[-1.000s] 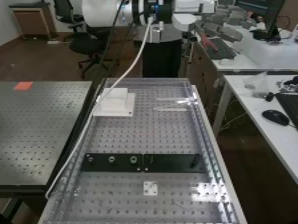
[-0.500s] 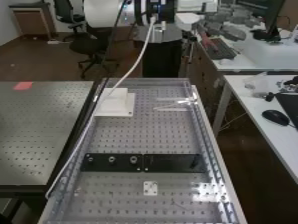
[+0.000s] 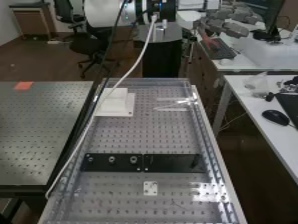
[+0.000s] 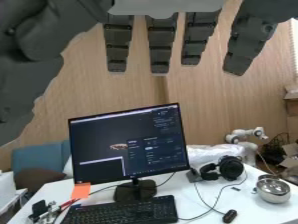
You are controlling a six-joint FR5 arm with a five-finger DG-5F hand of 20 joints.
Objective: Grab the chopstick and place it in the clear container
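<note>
Hanging open beyond the tabletop's far end, toward one o'clock in the high view, the robot hand is holding nothing, its fingers extending nearly straight and apart. At one o'clock on the tabletop, a clear piece is lying, probably the clear container; a thin slanting strip is apparently running across it and may be the chopstick, though I cannot tell for certain. At eleven o'clock a white block is sitting, and a white cable is sloping toward seven o'clock. The step in hand is looking like the approach, and doing it well is calling for settling which piece is the stick before lowering. Coming down from above, with thumb and fingers closing across the stick's length near its middle, is promising the steadiest pinch. Something that slender is likely to be rolling or twisting under an uneven squeeze, so gentle closing is suiting it best, while keeping fingertips from pressing the tabletop or nudging the container.
</note>
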